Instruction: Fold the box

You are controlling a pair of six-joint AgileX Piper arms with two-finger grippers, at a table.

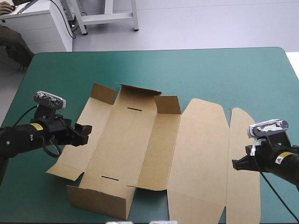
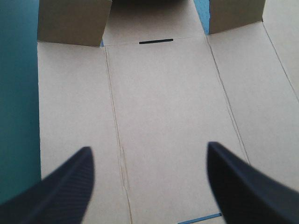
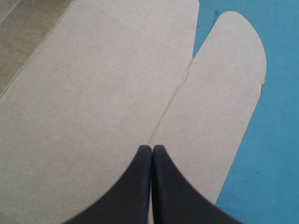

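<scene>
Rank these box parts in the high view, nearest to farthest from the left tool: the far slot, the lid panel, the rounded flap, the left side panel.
1. The left side panel, directly under the left tool.
2. The far slot, off to the tool's right, on the far side.
3. The lid panel, further right than the slot.
4. The rounded flap, rightmost of all.

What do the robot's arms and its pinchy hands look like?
The left arm and the right arm are both black and chunky, and each has a small yellow label near the wrist. The left gripper and the right gripper each have two broad black fingers, angular and with blunt, squared-off tips.
</scene>
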